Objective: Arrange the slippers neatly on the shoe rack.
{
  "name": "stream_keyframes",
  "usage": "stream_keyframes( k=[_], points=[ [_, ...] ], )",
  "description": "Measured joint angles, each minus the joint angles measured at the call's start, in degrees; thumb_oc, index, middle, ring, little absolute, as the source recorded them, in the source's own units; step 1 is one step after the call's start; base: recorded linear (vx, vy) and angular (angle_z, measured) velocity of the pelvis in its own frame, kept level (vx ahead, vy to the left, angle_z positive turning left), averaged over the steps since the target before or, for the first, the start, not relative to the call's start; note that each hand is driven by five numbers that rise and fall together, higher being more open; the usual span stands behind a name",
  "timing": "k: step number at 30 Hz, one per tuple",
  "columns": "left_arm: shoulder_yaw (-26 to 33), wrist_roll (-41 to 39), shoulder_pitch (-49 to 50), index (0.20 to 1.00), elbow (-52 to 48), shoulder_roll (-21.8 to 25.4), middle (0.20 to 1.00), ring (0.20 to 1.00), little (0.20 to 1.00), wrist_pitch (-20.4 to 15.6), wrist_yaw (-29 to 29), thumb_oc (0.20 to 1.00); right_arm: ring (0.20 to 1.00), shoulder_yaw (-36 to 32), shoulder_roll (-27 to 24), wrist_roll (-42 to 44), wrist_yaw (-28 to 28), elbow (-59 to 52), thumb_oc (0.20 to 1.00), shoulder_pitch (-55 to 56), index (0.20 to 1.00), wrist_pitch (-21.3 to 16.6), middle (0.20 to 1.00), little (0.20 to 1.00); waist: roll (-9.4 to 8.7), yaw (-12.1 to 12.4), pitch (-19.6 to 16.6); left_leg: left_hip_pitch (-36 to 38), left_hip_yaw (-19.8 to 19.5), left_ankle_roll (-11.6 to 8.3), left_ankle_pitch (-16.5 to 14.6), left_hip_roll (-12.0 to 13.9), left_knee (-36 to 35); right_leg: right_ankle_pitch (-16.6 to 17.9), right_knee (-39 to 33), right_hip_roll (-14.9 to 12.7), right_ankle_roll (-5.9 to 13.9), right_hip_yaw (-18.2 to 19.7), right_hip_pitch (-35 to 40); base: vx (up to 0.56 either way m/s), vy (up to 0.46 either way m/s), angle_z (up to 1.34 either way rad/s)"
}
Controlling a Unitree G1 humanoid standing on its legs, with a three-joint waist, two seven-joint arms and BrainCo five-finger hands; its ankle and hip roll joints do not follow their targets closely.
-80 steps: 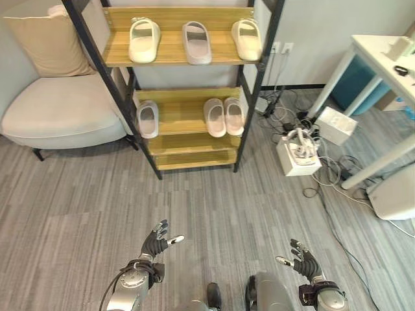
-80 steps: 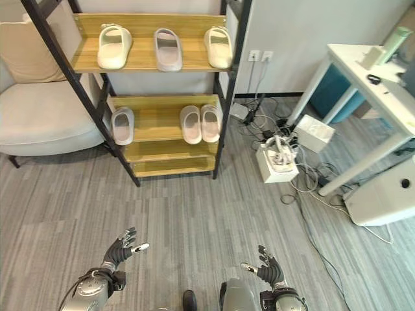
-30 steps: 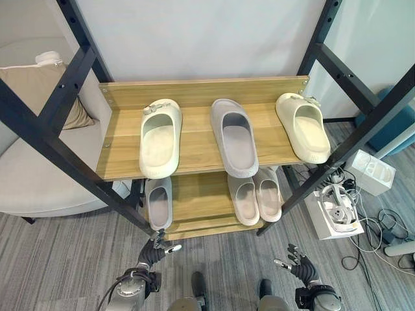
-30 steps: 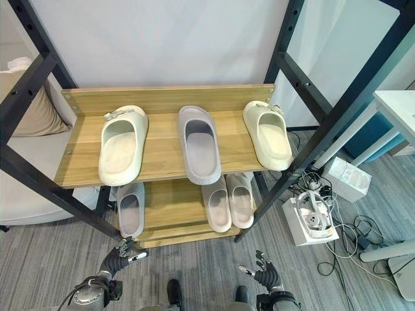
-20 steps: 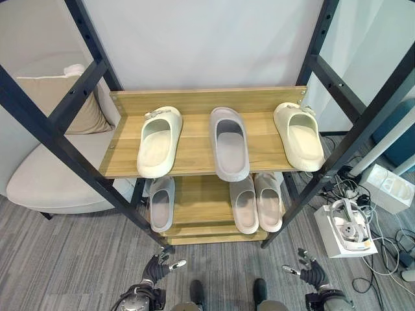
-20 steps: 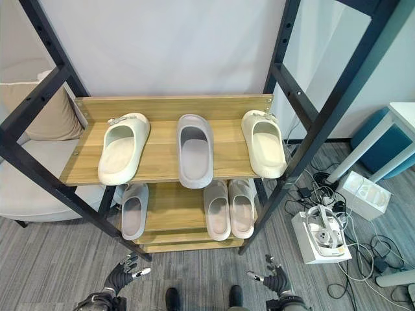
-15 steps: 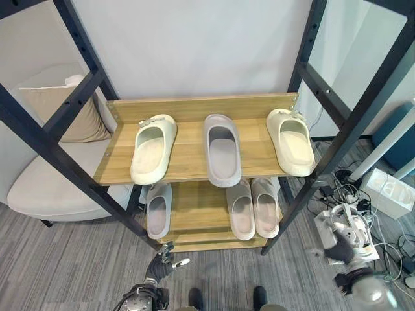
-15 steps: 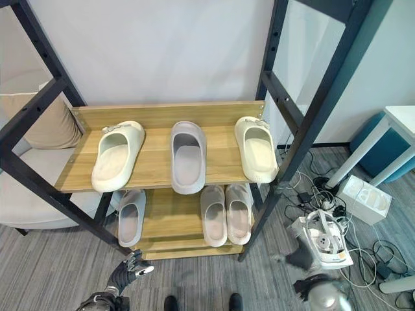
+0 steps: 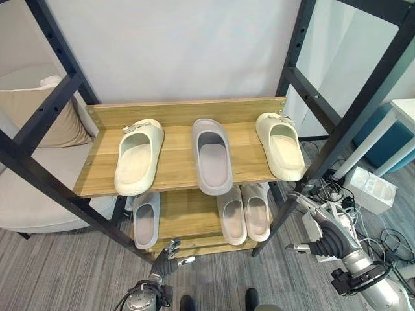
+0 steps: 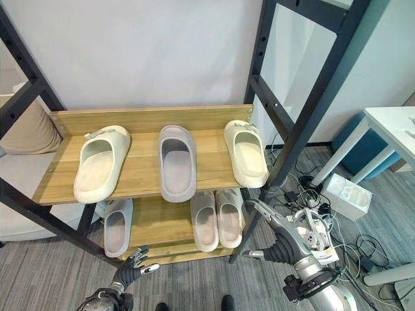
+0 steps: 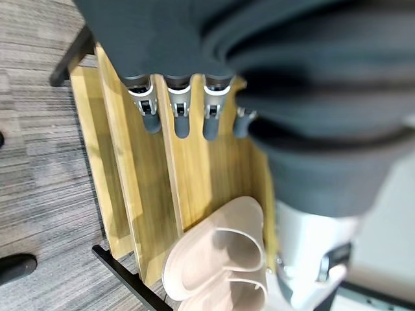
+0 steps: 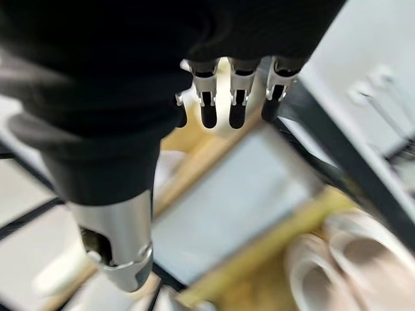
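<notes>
Left eye view: we hold our right hand open and empty at lower right, beside the black-framed wooden shoe rack, left hand open low at centre.

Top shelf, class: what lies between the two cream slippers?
A grey slipper lies between the cream slippers, apart from both, in both eye views.

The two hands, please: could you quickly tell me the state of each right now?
Left hand: open, holding nothing, low over the floor in front of the shoe rack.
Right hand: open, holding nothing, raised beside the rack's right front post.
</notes>
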Motion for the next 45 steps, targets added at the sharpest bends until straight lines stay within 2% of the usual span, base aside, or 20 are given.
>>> stream_keyframes(
  k=[3, 7, 12, 17, 21, 23, 30, 38, 45],
  points=[
    [-1.92, -0.02, -0.09, 1.0, 0.21, 0.22, 1.0, 1.0, 1.0, -0.36, 0.27, 1.0, 1.0, -0.22, -1.43, -0.67, -2.47, -1.43, 1.0, -3.51, 1.0, -2.09, 1.0, 1.0, -0.38, -0.21, -1.08, -0.21, 0.04, 0.04, -0.2, -0.01, 0.0, 0.0, 0.01, -0.03, -0.01, 0.04, -0.32, 0.0, 0.022, 0.0],
    [-4.09, -0.22, -1.02, 1.0, 1.84, -0.06, 1.0, 1.0, 1.0, -0.49, 1.08, 1.0, 1.0, -0.11, -3.79, -2.12, -6.12, -2.03, 1.0, -13.0, 1.0, -2.23, 1.0, 1.0, -0.27, -0.02, -2.4, -0.26, 0.05, 0.01, -0.27, -0.22, 0.0, 0.0, 0.01, -0.24, -0.01, 0.05, -0.3, 0.0, 0.04, 0.0],
    [-4.1, -0.61, -1.54, 1.0, 2.97, -0.81, 1.0, 1.0, 1.0, -0.58, 2.19, 1.0, 1.0, -0.09, -4.08, -6.84, -12.55, -0.92, 1.0, -25.75, 1.0, -2.03, 1.0, 1.0, -0.21, 0.97, -3.62, -0.37, -0.07, 0.02, -0.26, -0.3, 0.0, 0.17, 0.01, -0.29, 0.26, 0.0, -0.35, 0.01, 0.024, 0.01],
    [-3.73, -2.46, -1.36, 1.0, 4.69, -0.78, 1.0, 1.0, 1.0, -0.57, 2.33, 1.0, 1.0, 0.44, -3.13, -9.46, -16.36, 6.31, 1.0, -29.06, 1.0, 0.02, 1.0, 1.0, -0.74, 3.02, -4.08, -1.01, -0.72, 0.07, -0.24, -0.42, 0.0, 0.12, 0.0, -0.34, 0.2, -0.47, -0.37, 0.02, 0.02, 0.05],
    [-3.27, -2.51, -0.71, 1.0, 4.73, -0.62, 1.0, 1.0, 1.0, -0.51, 2.32, 1.0, 1.0, 0.49, -2.55, -9.53, -17.34, 13.58, 1.0, -29.81, 1.0, 1.89, 1.0, 1.0, -1.47, 4.48, -4.0, -1.16, -1.61, 0.21, -0.08, -0.47, 0.0, -0.05, 0.0, -0.35, 0.19, -1.45, -0.22, 0.03, 0.018, 0.12],
    [-1.27, -2.74, 0.94, 1.0, 4.67, -0.7, 1.0, 1.0, 1.0, -0.53, 2.29, 1.0, 1.0, 0.54, -2.46, -9.49, -17.71, 17.95, 1.0, -30.41, 1.0, 3.03, 1.0, 1.0, -1.79, 5.74, -3.78, -1.26, -2.16, 0.15, -0.13, -0.47, 0.0, -0.3, 0.0, -0.36, 0.26, -1.98, -0.02, 0.04, 0.024, 0.13],
    [1.13, -2.77, 3.39, 1.0, 4.73, 0.54, 1.0, 1.0, 1.0, -0.46, 2.21, 1.0, 1.0, 0.96, -1.62, -7.81, -18.65, 24.35, 1.0, -34.67, 1.0, 4.77, 1.0, 1.0, -2.57, 9.37, -1.78, -2.12, -3.83, 0.14, -0.07, -0.73, 0.01, -0.83, -0.01, -0.53, 0.51, -3.73, 0.21, 0.03, 0.028, 0.14],
    [1.15, -2.8, 2.8, 1.0, 4.73, 0.35, 1.0, 1.0, 1.0, -0.44, 2.13, 1.0, 1.0, 2.87, 4.24, -7.08, -19.17, 24.28, 1.0, -38.05, 1.0, 5.21, 1.0, 1.0, -2.73, 10.51, -0.51, -3.16, -5.71, 0.31, 0.7, -1.59, 0.05, -0.87, 0.02, -1.17, 0.0, -5.65, 0.16, 0.01, 0.031, 0.13],
    [2.82, -2.8, 1.36, 1.0, 4.72, 0.12, 1.0, 1.0, 1.0, -0.46, 2.2, 1.0, 1.0, 5.15, 6.67, -7.12, -18.9, 23.18, 1.0, -38.16, 1.0, 5.25, 1.0, 1.0, -3.03, 10.89, 0.42, -3.2, -6.01, 0.38, 0.65, -1.99, 0.07, -0.87, 0.31, -1.41, 0.01, -6.23, 0.41, 0.01, 0.014, 0.04]
  ],
)
